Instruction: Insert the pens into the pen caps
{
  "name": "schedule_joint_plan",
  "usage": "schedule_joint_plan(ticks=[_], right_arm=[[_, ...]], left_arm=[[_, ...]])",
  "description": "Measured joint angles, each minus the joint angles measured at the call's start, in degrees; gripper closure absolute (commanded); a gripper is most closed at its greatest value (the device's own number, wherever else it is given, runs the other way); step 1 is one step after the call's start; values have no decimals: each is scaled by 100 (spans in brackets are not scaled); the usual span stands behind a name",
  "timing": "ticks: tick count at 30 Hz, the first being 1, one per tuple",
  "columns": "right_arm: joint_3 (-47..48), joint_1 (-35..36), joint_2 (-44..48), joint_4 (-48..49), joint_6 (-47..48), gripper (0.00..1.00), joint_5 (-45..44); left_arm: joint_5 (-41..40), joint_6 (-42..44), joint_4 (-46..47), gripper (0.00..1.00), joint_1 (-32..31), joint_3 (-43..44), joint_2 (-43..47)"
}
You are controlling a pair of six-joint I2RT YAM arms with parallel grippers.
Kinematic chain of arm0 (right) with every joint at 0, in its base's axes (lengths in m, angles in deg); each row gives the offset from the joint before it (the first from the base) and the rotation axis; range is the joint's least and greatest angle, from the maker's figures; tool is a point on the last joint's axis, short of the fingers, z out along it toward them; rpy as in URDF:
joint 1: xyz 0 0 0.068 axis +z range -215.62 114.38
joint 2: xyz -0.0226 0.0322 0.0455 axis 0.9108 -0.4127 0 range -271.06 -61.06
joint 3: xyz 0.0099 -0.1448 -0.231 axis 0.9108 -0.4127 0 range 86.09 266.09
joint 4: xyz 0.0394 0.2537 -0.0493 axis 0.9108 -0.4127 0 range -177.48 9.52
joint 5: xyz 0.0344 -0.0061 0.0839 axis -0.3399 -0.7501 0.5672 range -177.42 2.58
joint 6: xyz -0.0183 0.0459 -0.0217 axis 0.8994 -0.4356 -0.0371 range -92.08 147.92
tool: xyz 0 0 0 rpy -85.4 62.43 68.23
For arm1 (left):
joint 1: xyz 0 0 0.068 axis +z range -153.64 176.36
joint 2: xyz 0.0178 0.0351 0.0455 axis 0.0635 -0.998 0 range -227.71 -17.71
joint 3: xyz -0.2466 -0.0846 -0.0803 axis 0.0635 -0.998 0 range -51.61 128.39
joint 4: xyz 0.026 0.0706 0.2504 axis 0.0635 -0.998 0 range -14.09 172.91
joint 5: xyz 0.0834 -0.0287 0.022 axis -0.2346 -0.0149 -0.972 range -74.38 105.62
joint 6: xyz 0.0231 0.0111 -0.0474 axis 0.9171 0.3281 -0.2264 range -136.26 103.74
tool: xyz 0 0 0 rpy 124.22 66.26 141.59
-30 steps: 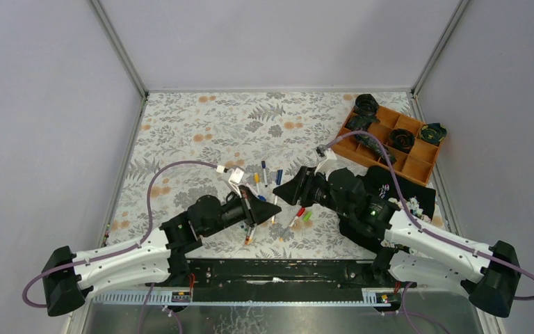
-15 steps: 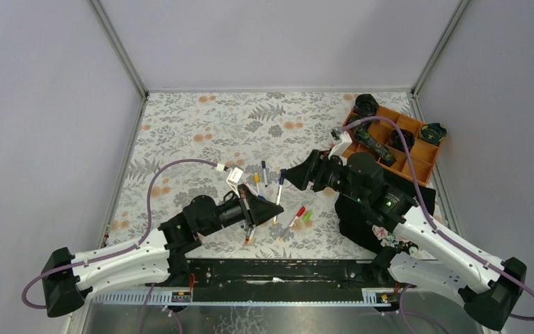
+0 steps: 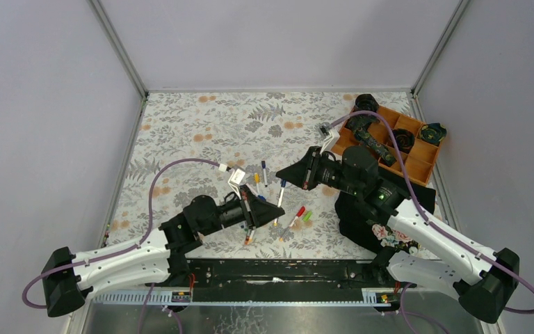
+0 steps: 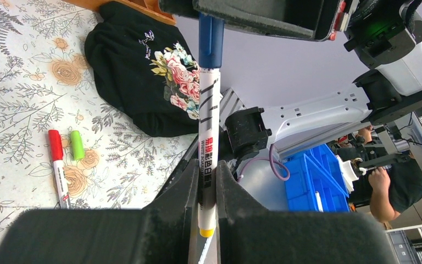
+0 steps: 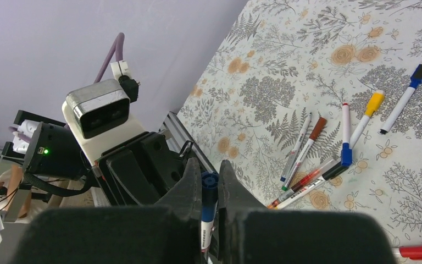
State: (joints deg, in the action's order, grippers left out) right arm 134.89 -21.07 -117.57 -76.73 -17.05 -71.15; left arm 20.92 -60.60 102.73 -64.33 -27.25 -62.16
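A white pen (image 4: pixel 207 126) with a yellow end stands upright between the fingers of my left gripper (image 4: pixel 207 171), which is shut on its lower barrel. A blue pen cap (image 4: pixel 211 41) sits on the pen's top end. My right gripper (image 5: pixel 209 171) is shut on that blue cap (image 5: pixel 209 190). In the top view the two grippers meet tip to tip, left gripper (image 3: pixel 277 209) below and right gripper (image 3: pixel 284 174) above, with the pen (image 3: pixel 280 193) between them. A red-capped pen (image 4: pixel 57 165) and a loose green cap (image 4: pixel 77 144) lie on the floral mat.
Several more pens (image 5: pixel 307 159) lie in a cluster on the mat, with a yellow-capped one (image 5: pixel 365 118) and a blue-capped one (image 5: pixel 404 99) beside them. A black cloth (image 3: pixel 417 198) lies under the right arm. An orange tray (image 3: pixel 417 163) with dark objects stands at the back right.
My right gripper was open and has swung up over the pen's top, then shut on the blue cap. The left gripper has kept hold of the pen and moved it up a little.
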Motion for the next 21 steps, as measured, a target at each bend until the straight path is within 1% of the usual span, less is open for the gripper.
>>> schedule_joint_plan(ticks=[5, 10, 21], right_arm=[[-33, -35, 2, -9, -11, 100, 166], [-339, -179, 7, 151, -57, 100, 251], [-1191, -332, 48, 970, -553, 100, 245]], left_arm=[[-24, 140, 17, 100, 4, 9, -83], [160, 396, -199, 100, 131, 240, -542], [1517, 452, -334, 100, 876, 472, -1255]])
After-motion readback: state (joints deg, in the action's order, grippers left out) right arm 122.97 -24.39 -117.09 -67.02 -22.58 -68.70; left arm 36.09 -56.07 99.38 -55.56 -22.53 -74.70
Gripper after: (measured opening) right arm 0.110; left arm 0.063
